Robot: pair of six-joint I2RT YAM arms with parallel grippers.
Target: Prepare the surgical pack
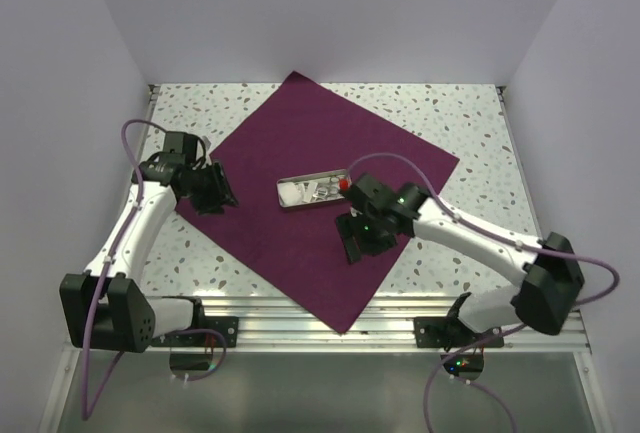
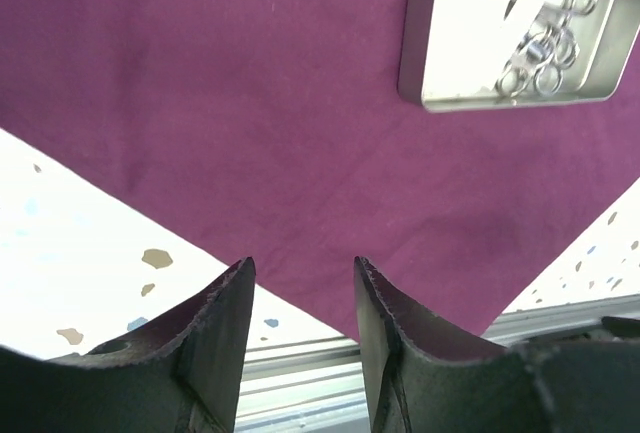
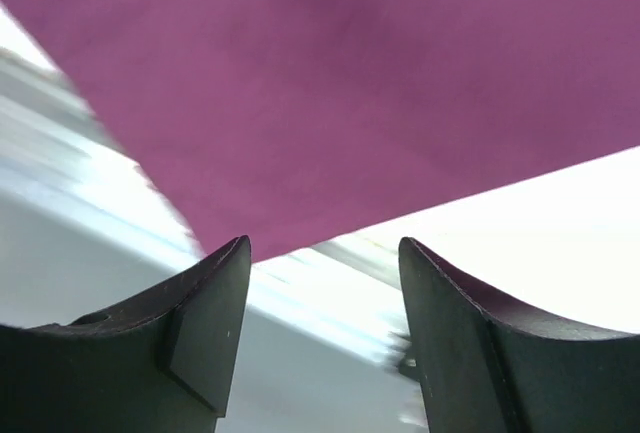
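Observation:
A plum-purple cloth (image 1: 290, 123) lies flat on the table as a diamond. Near its middle sits a small steel tray (image 1: 312, 175) holding silver scissor-like instruments (image 1: 322, 191) and a white gauze pad (image 1: 291, 193). My left gripper (image 1: 215, 193) hovers open at the cloth's left corner. In the left wrist view its gripper (image 2: 300, 273) frames the cloth (image 2: 250, 103), with the tray (image 2: 455, 48) and instruments (image 2: 545, 48) at the upper right. My right gripper (image 1: 358, 238) stands open over the cloth just below the tray. The right wrist view shows this gripper (image 3: 322, 248) empty above the cloth (image 3: 350, 83).
The speckled table top (image 1: 450, 113) is walled in by white panels at the back and sides. An aluminium rail (image 1: 330, 318) runs along the near edge, under the cloth's near corner. A small red spot (image 1: 343, 183) shows at the tray's right end.

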